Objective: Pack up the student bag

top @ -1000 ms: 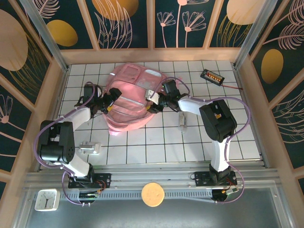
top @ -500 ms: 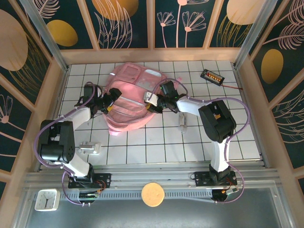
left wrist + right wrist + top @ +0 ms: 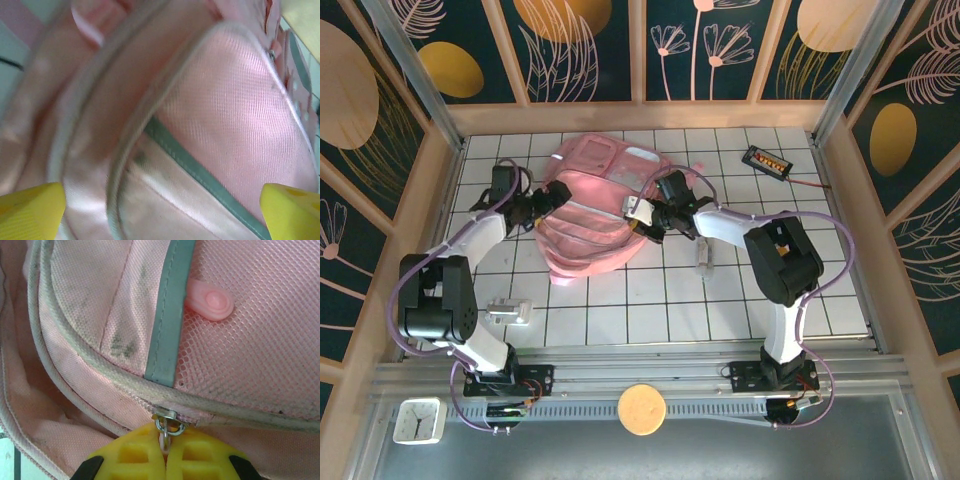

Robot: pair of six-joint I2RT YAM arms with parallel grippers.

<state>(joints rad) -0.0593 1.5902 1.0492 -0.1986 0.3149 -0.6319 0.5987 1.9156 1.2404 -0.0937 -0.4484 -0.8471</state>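
The bag [image 3: 595,215] lay on the table [image 3: 650,320], toward the rear and left of centre. The left gripper [image 3: 544,200] was at the bag's left side, its fingers apart and facing the bag. The right gripper [image 3: 638,216] was at the bag's right edge, closed on the zip pull [image 3: 167,429]. A small box [image 3: 767,161] lay well right of the bag, near the rear. A pen-like thing [image 3: 704,258] lay under the right arm. A clip [image 3: 508,313] lay front left, beside the left arm. A clock [image 3: 418,420] and a disc [image 3: 641,409] sat before the bases.

Bag [image 3: 200,125] blurred in left wrist view, cropped on every edge; left hand [image 3: 160,210] fingertips [image 3: 30,212] cut off at bottom corners. Zip pull [image 3: 166,426] mostly hidden between right hand [image 3: 166,457] fingers [image 3: 135,455].
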